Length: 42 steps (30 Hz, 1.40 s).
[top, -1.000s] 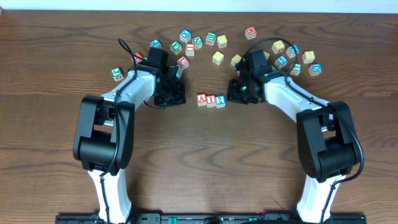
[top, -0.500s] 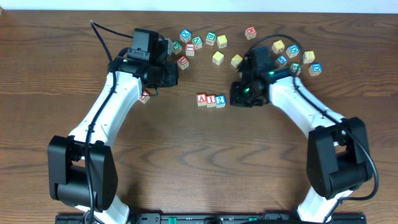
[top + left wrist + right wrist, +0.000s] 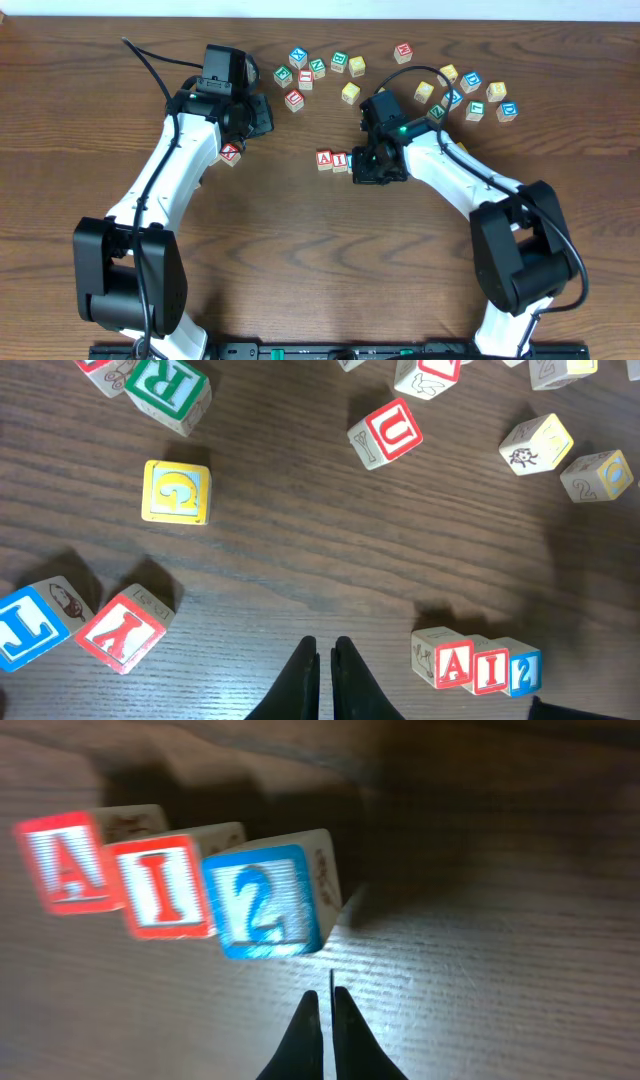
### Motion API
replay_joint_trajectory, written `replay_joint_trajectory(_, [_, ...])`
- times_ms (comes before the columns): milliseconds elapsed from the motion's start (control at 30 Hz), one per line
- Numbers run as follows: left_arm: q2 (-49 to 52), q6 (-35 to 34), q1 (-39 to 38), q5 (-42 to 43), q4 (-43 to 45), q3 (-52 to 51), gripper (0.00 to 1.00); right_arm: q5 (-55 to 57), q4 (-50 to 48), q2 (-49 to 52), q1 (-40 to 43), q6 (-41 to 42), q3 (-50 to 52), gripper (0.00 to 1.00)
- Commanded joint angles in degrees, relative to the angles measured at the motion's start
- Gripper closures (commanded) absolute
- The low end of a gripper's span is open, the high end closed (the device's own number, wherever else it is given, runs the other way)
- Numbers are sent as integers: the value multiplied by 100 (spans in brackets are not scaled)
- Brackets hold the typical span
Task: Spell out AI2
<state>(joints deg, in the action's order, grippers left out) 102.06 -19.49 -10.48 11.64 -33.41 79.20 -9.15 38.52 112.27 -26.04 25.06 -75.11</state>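
Observation:
The red "A" block [image 3: 65, 862], red "I" block [image 3: 168, 885] and blue "2" block [image 3: 262, 902] stand touching in a row reading A I 2. In the overhead view the A [image 3: 324, 159] and I [image 3: 340, 160] show; the 2 is mostly hidden under my right gripper [image 3: 366, 166]. That gripper [image 3: 326, 995] is shut and empty, just right of the 2 block and close above the table. My left gripper [image 3: 262, 116] is shut and empty, up and left of the row. The left wrist view shows its tips [image 3: 326, 645] and the row [image 3: 490, 666] to their right.
Loose letter blocks lie along the far side of the table [image 3: 300, 250]: a red U [image 3: 390, 430], a yellow G [image 3: 176, 492], a green R [image 3: 170, 385], a red Y [image 3: 230, 153], and several more at the far right [image 3: 470, 85].
My right gripper has moved left to the right end of the row, over the 2 block. My left arm has swung up and left, away from the row, uncovering the red Y block.

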Motion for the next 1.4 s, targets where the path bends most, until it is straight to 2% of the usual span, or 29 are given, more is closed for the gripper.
replay_joint_trajectory(0, [63,-35,24,-96,-20,20,92,122,-39,175,-37,105,33,99])
replay_joint_trajectory(1367, [63,-122,22,-55,-22,17,92,42,-577,219,-81,212,33,99])
